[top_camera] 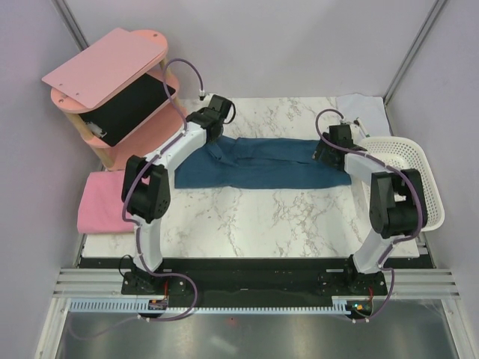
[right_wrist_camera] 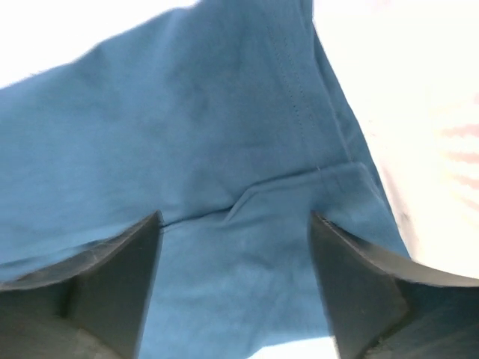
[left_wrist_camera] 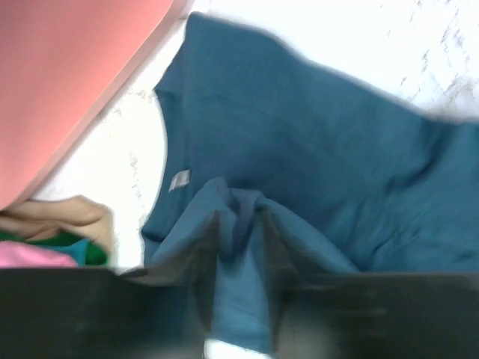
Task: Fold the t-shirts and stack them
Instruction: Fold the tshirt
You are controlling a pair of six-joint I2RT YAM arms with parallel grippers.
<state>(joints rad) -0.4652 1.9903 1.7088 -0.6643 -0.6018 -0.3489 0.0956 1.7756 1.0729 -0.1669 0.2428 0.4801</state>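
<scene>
The dark teal-blue t-shirt (top_camera: 254,163) lies stretched sideways across the middle of the marble table. My left gripper (top_camera: 213,137) is at its left end near the collar, and in the left wrist view it (left_wrist_camera: 238,239) is slightly open and opening at a bunched fold of the teal cloth (left_wrist_camera: 314,134). My right gripper (top_camera: 326,153) is over the shirt's right end. In the right wrist view it (right_wrist_camera: 233,221) is open, with jaws wide apart just above the teal cloth (right_wrist_camera: 187,127). The pink t-shirt (top_camera: 101,203) lies folded at the table's left edge.
A rigid pink shelf (top_camera: 112,63) stands at the back left, close to my left arm, and also shows in the left wrist view (left_wrist_camera: 67,75). A white basket (top_camera: 419,161) sits at the right edge. A small white cloth (top_camera: 361,105) lies at the back right.
</scene>
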